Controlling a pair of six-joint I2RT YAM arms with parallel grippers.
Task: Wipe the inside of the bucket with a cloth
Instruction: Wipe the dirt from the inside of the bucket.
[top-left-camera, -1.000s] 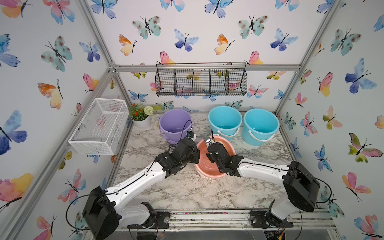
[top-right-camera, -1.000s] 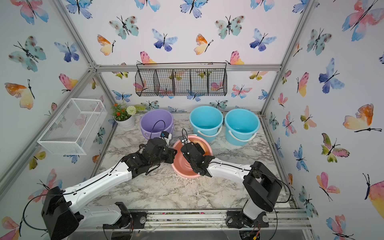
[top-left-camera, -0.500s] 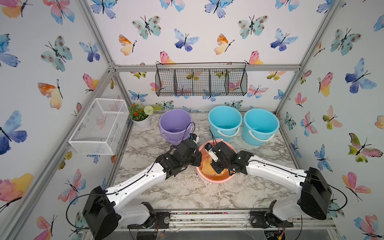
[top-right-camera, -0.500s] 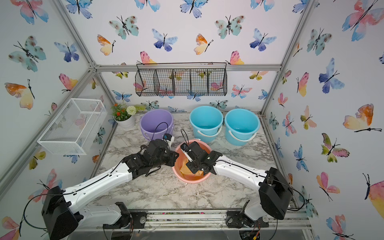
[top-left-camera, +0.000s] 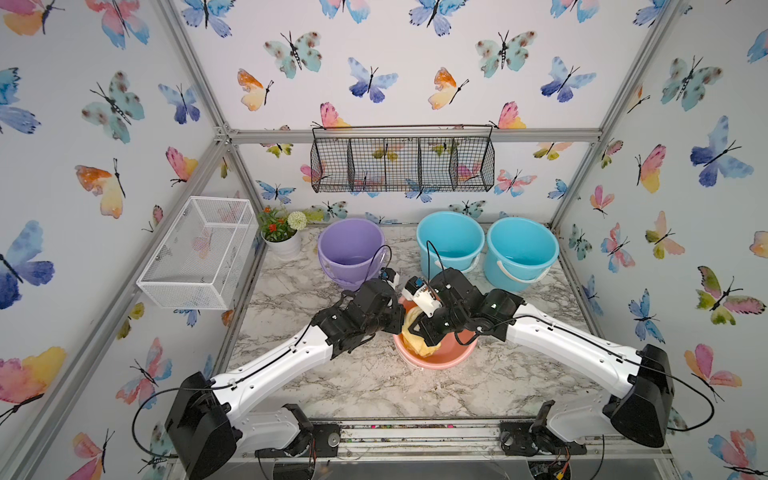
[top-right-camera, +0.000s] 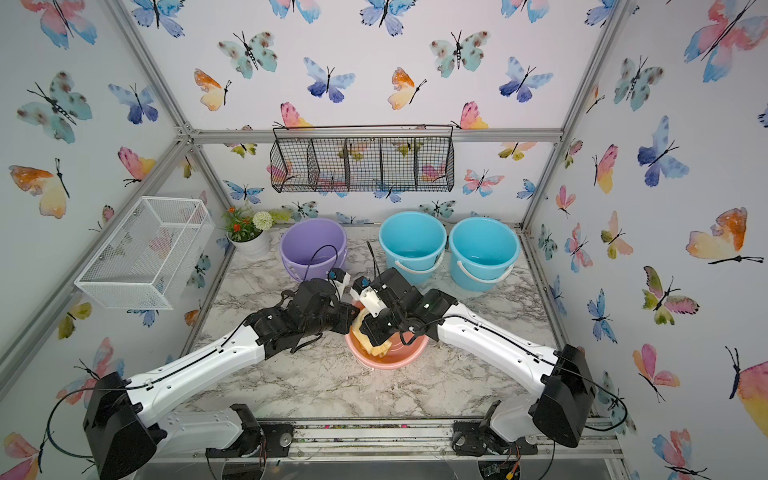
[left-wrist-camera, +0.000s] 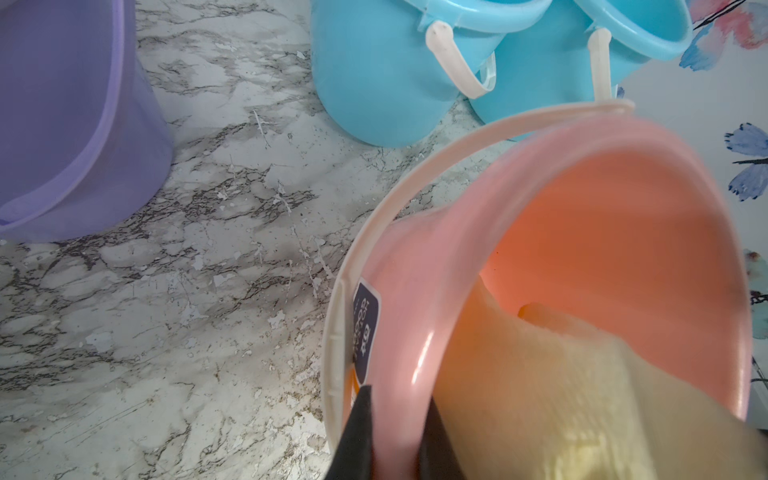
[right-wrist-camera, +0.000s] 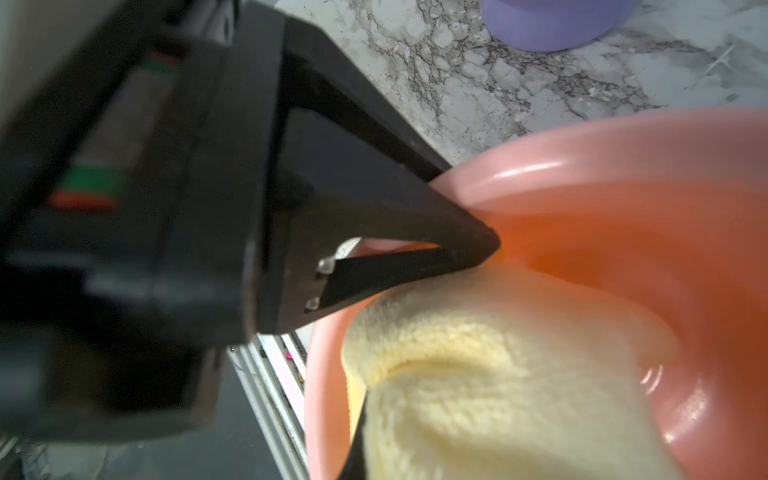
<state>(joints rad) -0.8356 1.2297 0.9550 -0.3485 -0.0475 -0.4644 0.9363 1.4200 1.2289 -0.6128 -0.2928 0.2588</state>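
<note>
Bucket (top-left-camera: 446, 360): pink, on table (top-left-camera: 353, 386).
Left claw (left-wrist-camera: 397, 432): clamped on its rim.
Right claw (top-left-camera: 424, 332): apparently gripping yellow cloth (right-wrist-camera: 478, 374) inside it.

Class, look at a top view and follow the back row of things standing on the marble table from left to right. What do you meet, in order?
Flower pot → purple bucket → first blue bucket → second blue bucket.
</note>
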